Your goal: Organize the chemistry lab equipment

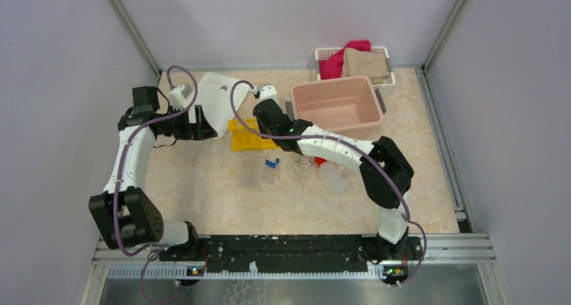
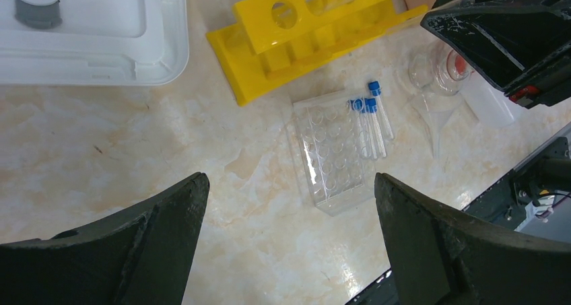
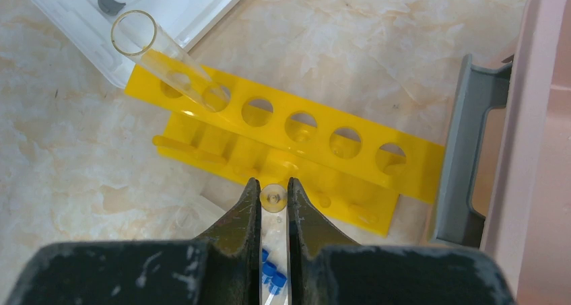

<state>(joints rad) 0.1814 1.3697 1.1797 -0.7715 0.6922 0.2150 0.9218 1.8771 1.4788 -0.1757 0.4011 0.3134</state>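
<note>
My right gripper (image 3: 273,187) is pinching a small clear tube (image 3: 273,197), its long axis running back between my fingers. The yellow six-hole tube rack (image 3: 279,115) lies just ahead, crosswise on the table (image 3: 81,150). My left gripper (image 2: 289,184) hangs spread wide.

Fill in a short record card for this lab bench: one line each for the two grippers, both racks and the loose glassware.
left gripper: open, holding nothing
right gripper: shut on a clear tube, above the yellow rack
yellow rack: six holes, one open tube leaning in a hole
clear rack: lying flat on the table
blue-capped tubes: four, lying alongside the clear rack
funnel and flask: on the table, beside the tubes
</note>
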